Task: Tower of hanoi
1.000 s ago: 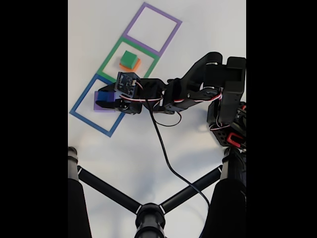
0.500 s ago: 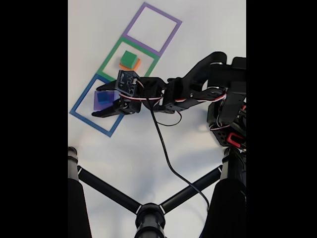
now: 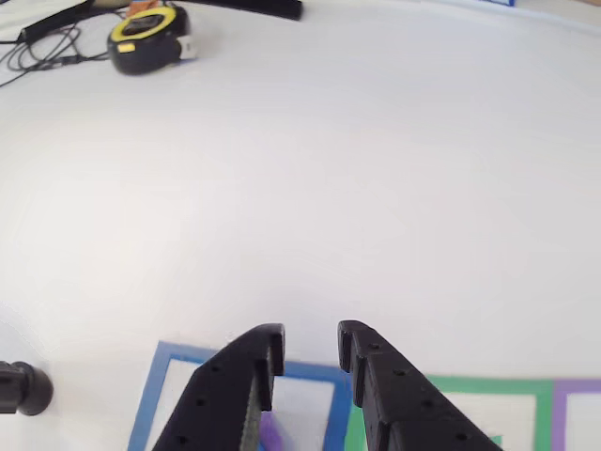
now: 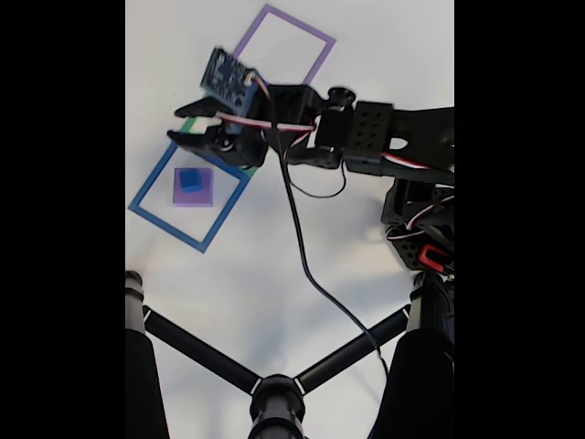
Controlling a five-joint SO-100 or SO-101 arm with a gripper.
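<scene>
Raised at upper left of the fixed view: gripper (image 4: 186, 126), fingers parted, grasping nothing. Below it, inside the blue square outline (image 4: 146, 190), small blue block (image 4: 189, 179) stacked on flat purple block (image 4: 207, 194). At upper left of the other view, yellow-and-black tape measure (image 3: 146, 38) on the white table (image 3: 376, 169).

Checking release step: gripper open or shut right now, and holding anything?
Open and empty. The gripper shows a clear gap between its fingers; in the fixed view the blue block sits on the purple block, apart from it.
</scene>
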